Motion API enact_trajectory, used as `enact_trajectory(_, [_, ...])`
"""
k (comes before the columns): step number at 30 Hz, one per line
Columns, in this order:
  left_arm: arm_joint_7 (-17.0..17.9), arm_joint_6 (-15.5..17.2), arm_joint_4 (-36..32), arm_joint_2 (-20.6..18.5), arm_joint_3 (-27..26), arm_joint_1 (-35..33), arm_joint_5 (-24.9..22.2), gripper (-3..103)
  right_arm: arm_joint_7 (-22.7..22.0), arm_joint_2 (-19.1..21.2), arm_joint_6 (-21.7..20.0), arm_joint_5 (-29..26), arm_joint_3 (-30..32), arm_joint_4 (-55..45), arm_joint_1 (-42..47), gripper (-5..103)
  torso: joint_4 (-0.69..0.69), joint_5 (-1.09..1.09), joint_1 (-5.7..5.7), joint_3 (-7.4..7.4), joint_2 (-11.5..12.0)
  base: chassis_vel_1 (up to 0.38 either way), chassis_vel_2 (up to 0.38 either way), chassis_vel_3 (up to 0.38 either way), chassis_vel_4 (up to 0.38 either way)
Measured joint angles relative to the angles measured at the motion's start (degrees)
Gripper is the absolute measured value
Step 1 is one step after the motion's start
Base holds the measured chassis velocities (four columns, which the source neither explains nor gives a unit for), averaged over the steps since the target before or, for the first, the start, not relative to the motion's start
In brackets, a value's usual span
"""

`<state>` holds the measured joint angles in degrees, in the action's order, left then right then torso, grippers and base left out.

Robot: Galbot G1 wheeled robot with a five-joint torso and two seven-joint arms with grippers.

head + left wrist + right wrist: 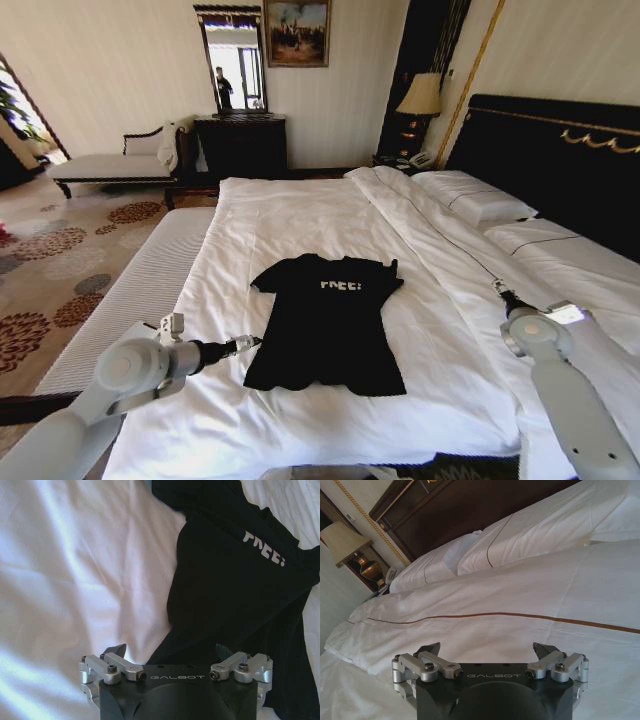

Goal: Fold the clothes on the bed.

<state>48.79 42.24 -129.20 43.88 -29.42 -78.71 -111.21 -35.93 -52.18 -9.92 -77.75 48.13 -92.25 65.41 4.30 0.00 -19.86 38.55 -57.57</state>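
— Which of your hands is closer to the work?

— My left hand (243,344). It hangs just beside the lower left edge of the black T-shirt (328,325), near the hem corner. In my left wrist view the left hand (170,652) has its jaws spread wide, nothing between them, with the dark cloth (240,595) running straight ahead from between the tips and off toward one side.

— And the right?

— My right hand (498,288) is out over the white duvet, well apart from the shirt, which lies to its left. From the right wrist view that right hand (487,650) is open too, empty, facing the pillows (445,562) and the dark headboard (470,505) rather than the garment.

— How does the shirt lie?

— Flat on the bed (300,215), chest up, white lettering showing. Its long axis runs away from me: hem nearest, collar farthest, sleeves out to either side. So the left side of it is the side my nearer hand can reach; I judge the right arm would have to swing in across the duvet to meet the opposite edge.

— Count things for me.

— One T-shirt, two hands, one bed. Farther off, two pillows by the headboard, and one lamp (421,95) beyond them.
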Motion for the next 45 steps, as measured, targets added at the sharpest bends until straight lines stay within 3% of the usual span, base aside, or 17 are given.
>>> enact_trajectory(8, [-0.9, -0.03, 2.89, 0.6, -1.26, 0.05, 1.37, 100, -0.52, -0.49, -0.48, -0.01, 1.17, -1.21, 2.15, 100, 0.01, 0.01, 0.0, 0.0, 0.0, 0.0, 0.0, 0.0, 0.0])
enact_trajectory(12, [-2.02, -0.06, 6.69, 5.02, 3.4, 4.44, 3.5, 100, -1.03, -0.34, -0.53, -0.05, 1.44, -2.11, 2.33, 100, 0.01, -0.02, 0.0, 0.0, 0.0, 0.0, 0.0, 0.0, 0.0])
enact_trajectory(23, [-5.09, -0.09, 12.28, 10.1, 9.35, 10.24, 9.18, 99, -1.35, 0.05, -0.57, -0.02, 1.69, -1.76, 2.51, 100, 0.02, -0.01, 0.0, 0.0, 0.0, 0.0, 0.0, 0.0, 0.0])
enact_trajectory(27, [-6.16, -0.09, 12.86, 10.78, 9.55, 10.48, 10.02, 78, -1.48, 0.06, -0.6, 0.12, 1.59, -1.04, 2.15, 100, 0.01, 0.02, -0.01, 0.0, 0.0, 0.0, 0.0, 0.0, 0.0])
enact_trajectory(30, [-6.38, -0.1, 13.09, 11.15, 9.26, 10.46, 10.15, 73, -1.66, 0.03, -0.62, 0.2, 1.35, -0.88, 1.68, 100, 0.02, 0.01, 0.0, 0.0, 0.0, 0.0, 0.0, 0.0, 0.0])
enact_trajectory(33, [-6.93, -0.1, 13.24, 12.25, 8.46, 9.98, 10.75, 57, -2.21, -0.09, -0.69, 0.27, 0.72, -0.75, 0.79, 100, 0.0, 0.0, -0.01, 0.0, 0.0, 0.0, 0.0, 0.0, 0.0])
enact_trajectory(35, [-7.21, -0.1, 13.24, 12.47, 8.28, 9.78, 11.05, 57, -2.33, -0.11, -0.7, 0.29, 0.6, -0.69, 0.63, 100, 0.0, 0.0, 0.0, 0.0, 0.0, 0.0, 0.0, 0.0, 0.0])
enact_trajectory(39, [-9.61, -0.1, 13.79, 13.18, 7.7, 8.97, 14.11, 34, -2.84, -0.13, -0.76, 0.6, -0.03, -0.02, -0.09, 100, 0.01, 0.0, -0.01, 0.0, 0.0, 0.0, 0.0, 0.0, 0.0])
enact_trajectory(41, [-9.95, -0.1, 13.92, 13.24, 7.64, 8.94, 14.55, 34, -2.88, -0.13, -0.76, 0.68, -0.08, 0.07, -0.14, 100, 0.01, 0.0, 0.0, 0.0, 0.0, 0.0, 0.0, 0.0, 0.0])
enact_trajectory(44, [-10.95, -0.1, 14.43, 13.74, 7.15, 8.9, 15.47, 19, -3.03, -0.13, -0.78, 0.94, -0.43, 0.55, -0.5, 100, 0.01, 0.0, 0.0, 0.0, 0.0, 0.0, 0.0, 0.0, 0.0])
enact_trajectory(45, [-10.95, -0.1, 14.43, 13.74, 7.15, 8.9, 15.47, 19, -3.03, -0.13, -0.78, 0.94, -0.43, 0.55, -0.5, 100, 0.01, 0.0, 0.0, 0.0, 0.0, 0.0, 0.0, 0.0, 0.0])
